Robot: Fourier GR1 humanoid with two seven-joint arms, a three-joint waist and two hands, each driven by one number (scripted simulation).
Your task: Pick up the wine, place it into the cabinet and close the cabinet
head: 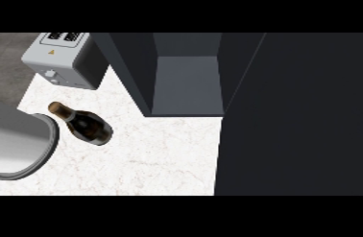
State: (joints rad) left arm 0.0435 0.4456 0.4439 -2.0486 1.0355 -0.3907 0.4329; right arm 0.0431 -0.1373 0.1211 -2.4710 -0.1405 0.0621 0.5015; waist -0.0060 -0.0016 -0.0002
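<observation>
Robot hand unseen; one wine bottle (85,124), one toaster (61,63), one cabinet (188,85).

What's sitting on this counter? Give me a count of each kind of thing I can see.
Wine bottle, standing upright: 1
Toaster: 1
Round grey metal vessel, cut off at the left edge: 1
Open dark cabinet: 1
Total: 4
</observation>
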